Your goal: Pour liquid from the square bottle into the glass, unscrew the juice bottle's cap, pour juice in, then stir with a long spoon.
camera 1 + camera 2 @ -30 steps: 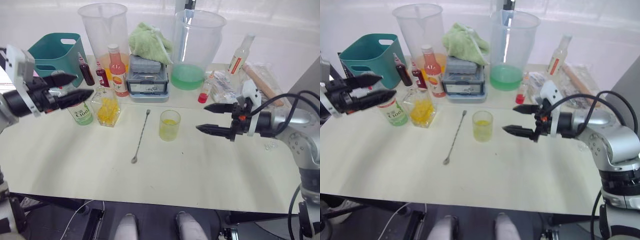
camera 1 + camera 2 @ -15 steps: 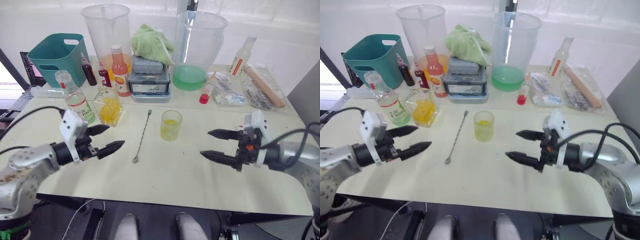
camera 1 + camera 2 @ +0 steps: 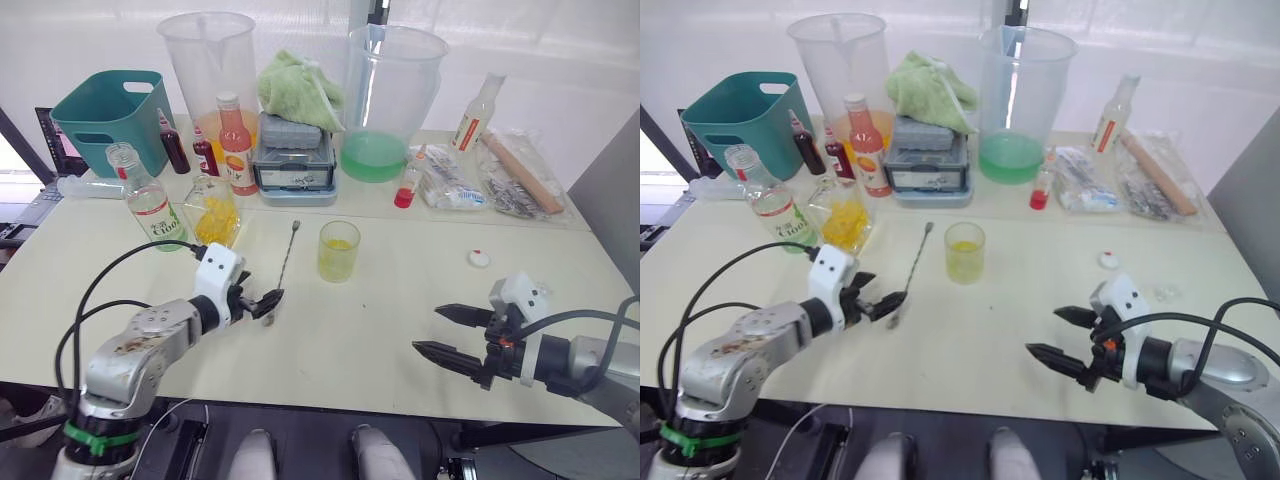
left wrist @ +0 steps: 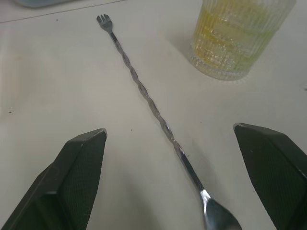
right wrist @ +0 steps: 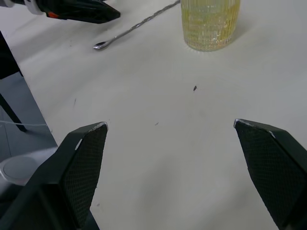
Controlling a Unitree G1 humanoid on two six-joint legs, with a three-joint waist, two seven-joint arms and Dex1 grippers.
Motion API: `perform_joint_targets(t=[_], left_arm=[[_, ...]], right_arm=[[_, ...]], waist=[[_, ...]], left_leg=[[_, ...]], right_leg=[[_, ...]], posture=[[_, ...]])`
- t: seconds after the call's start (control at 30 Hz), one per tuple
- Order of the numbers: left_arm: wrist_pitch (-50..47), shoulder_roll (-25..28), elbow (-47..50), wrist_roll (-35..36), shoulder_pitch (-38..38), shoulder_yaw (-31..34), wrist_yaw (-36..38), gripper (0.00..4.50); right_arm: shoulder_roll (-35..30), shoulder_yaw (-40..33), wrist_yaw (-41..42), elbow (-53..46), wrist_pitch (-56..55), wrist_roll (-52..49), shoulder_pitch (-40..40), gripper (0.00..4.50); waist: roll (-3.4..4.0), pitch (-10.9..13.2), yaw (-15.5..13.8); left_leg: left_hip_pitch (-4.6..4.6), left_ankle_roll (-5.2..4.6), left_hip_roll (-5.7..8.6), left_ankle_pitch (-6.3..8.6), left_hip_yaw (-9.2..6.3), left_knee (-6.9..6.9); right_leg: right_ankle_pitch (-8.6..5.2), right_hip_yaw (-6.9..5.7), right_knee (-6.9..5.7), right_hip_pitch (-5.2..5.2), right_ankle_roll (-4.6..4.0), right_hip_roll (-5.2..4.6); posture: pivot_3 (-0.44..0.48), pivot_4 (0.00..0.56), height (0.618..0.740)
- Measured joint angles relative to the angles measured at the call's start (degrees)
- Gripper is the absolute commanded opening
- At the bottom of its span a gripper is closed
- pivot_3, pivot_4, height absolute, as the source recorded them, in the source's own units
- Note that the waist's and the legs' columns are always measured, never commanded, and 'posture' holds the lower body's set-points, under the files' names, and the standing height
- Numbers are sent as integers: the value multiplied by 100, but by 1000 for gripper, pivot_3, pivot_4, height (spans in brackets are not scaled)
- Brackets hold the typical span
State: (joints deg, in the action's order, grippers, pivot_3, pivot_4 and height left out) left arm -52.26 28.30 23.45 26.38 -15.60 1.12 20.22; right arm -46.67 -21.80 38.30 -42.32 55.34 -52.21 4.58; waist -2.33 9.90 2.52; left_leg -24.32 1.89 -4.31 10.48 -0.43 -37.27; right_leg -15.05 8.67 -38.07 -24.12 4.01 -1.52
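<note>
— Where's the long spoon (image 4: 153,108)?

— Flat on the counter (image 3: 330,350), just left of the glass (image 3: 339,250); its bowl lies between the spread fingers of the left hand (image 3: 262,301).

— Easy pickup?

— Thin, stiff, light, probably slick. I'd pinch the twisted stem just above the bowl.

— The right hand (image 3: 452,333)?

— Wide open, empty, well apart from both.

Our left claw (image 3: 262,302) lies low over the counter (image 3: 330,340), forearm angled inward, its two black fingers spread wide. Our right claw (image 3: 447,333) hovers low at the near right, fingers parted, pointing leftward.
</note>
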Motion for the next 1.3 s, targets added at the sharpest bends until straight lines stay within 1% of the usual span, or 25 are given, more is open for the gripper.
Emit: perform_joint_targets(t=[0.07, 0.17, 0.3, 0.4, 0.5, 0.63, 0.67, 0.73, 0.77, 1.0, 1.13, 1.17, 1.23, 1.27, 1.3], left_arm=[[-141, -230, -91, -180, -186, -141, -278, 4493], [-248, -538, -365, -467, -339, -313, -642, 4493], [-280, -732, -648, -734, -437, -510, -813, 4493], [-161, -897, -843, -888, -522, -551, -890, 3714], [-73, -948, -953, -1069, -541, -584, -954, 2667], [-1, -842, -824, -1202, -402, -639, -894, 1332], [28, -815, -775, -1220, -354, -656, -846, 954], [119, -748, -709, -1219, -258, -659, -722, 375], [150, -689, -685, -1218, -229, -664, -632, 14], [517, 100, -608, -1137, 161, -373, 110, 14], [913, 635, -585, -1057, 531, -146, 624, 14], [1002, 764, -585, -1052, 619, -84, 743, 14], [1207, 978, -593, -1039, 795, 43, 994, 14], [1278, 1049, -595, -1031, 857, 89, 1092, 14], [1335, 1089, -597, -1025, 915, 142, 1161, 14]], right_arm=[[185, 0, -195, -90, -14, -264, -135, 4500], [202, 3, -360, -272, -59, -475, -226, 4500], [196, 26, -589, -377, -132, -665, -405, 4500], [172, 75, -709, -389, -139, -754, -433, 4500], [130, 106, -753, -406, -177, -764, -437, 4500], [87, 252, -926, -312, -166, -763, -630, 4500], [49, 333, -1017, -253, -139, -726, -689, 4500], [-49, 518, -1117, -123, -111, -565, -768, 4500], [-70, 593, -1133, -67, -111, -486, -793, 4500], [-70, 891, -1009, 246, -149, -297, -960, 4500], [-65, 1011, -809, 381, -201, -256, -1075, 4500], [-63, 1017, -775, 404, -202, -257, -1092, 4500], [-61, 1059, -719, 463, -201, -256, -1134, 4500], [-60, 1094, -704, 467, -201, -255, -1152, 4500], [-59, 1141, -690, 468, -201, -255, -1176, 4500]], waist=[[0, 0, -4], [0, 0, -7], [0, 0, -7], [2, -2, -35], [2, -3, -42], [4, -6, -19], [5, -8, -13], [5, -8, 6], [6, -9, 16], [10, -11, 63], [10, -11, 113], [10, -11, 127], [9, -11, 141], [9, -12, 141], [0, -16, 122]], left_leg=[[0, 0, 1, 0, 0, -1], [-1, 0, 2, 0, 0, -1], [1, 0, 2, 0, 0, 0], [6, 0, 4, 0, 0, -1], [6, 0, 6, 0, 0, -3], [6, 0, 6, 0, 0, -2], [6, 0, 6, 0, 0, -1], [7, 0, 6, 0, 0, 2], [8, 0, 5, 0, 0, 4], [11, 0, 5, 0, 0, 15], [12, 0, 5, 0, 0, 24], [13, 0, 5, 0, 0, 26], [19, 0, -15, 1, 43, 27], [23, 0, -31, 2, 83, 31], [35, -1, -62, 4, 159, 41]], right_leg=[[1, 1, 2, 3, 1, -1], [1, 1, 2, 3, 2, -1], [1, 1, 2, 4, 2, -1], [1, 1, 3, 11, 2, -3], [1, 3, 3, 12, 3, -4], [1, 4, 3, 11, 3, -4], [1, 4, 3, 11, 3, -4], [0, 5, 2, 7, 1, -3], [0, 5, 2, 6, 0, -2], [-2, 10, 3, 1, -3, -1], [-6, 10, 3, -3, -7, -1], [-6, 10, 3, -2, -8, -2], [-5, 32, 2, -30, -15, 5], [1, 59, 1, -63, -29, 13], [-2, 108, -2, -121, -67, 28]], posture=[[0, 150, 707], [0, 150, 707], [0, 150, 707], [0, 150, 707], [0, 150, 707], [0, 150, 707], [0, 150, 707], [0, 150, 707], [0, 150, 707], [0, 150, 707], [0, 150, 707], [0, 150, 705], [0, 150, 702], [0, 150, 700], [0, 150, 698]])
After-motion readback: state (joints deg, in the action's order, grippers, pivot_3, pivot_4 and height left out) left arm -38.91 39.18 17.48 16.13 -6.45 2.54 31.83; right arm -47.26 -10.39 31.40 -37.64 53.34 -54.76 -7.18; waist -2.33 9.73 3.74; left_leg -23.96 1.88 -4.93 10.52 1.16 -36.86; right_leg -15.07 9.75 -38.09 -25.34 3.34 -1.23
